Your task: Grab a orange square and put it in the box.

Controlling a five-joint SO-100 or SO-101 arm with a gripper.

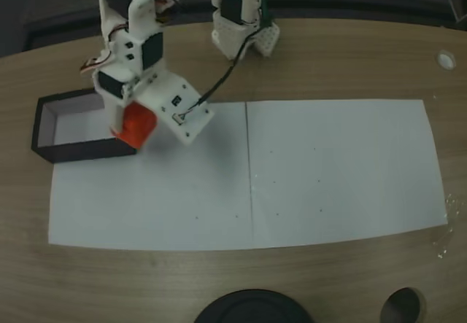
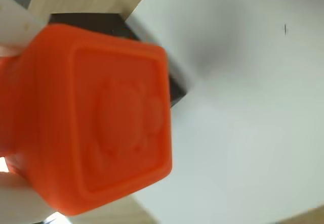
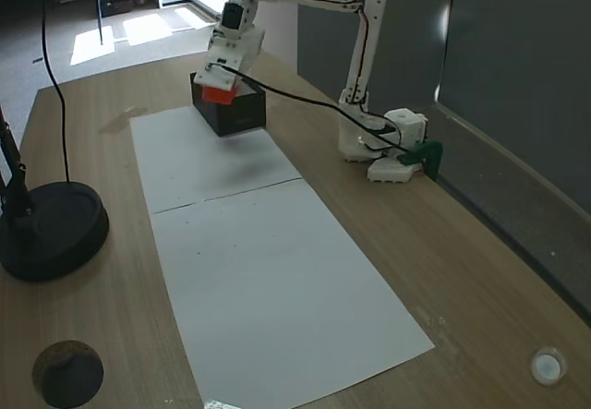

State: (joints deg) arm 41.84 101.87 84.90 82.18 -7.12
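Note:
My gripper [image 1: 130, 127] is shut on the orange square [image 1: 136, 125], which hangs above the box's right end. The box [image 1: 51, 122] has black walls and a pale inside and lies on the table at the left of this fixed view. The wrist view has the orange square [image 2: 96, 118] large and close, a raised figure on its face, with a black corner of the box [image 2: 174, 85] behind it. In the other fixed view the gripper [image 3: 219, 89] holds the orange square [image 3: 217, 95] over the near edge of the box [image 3: 235, 112].
White paper sheets [image 1: 292, 170] cover the table's middle. The arm's base [image 1: 241, 24] stands at the back edge. A round black stand [image 3: 51, 229] sits at the left in one fixed view, and a small white disc [image 1: 446, 59] lies at the far right.

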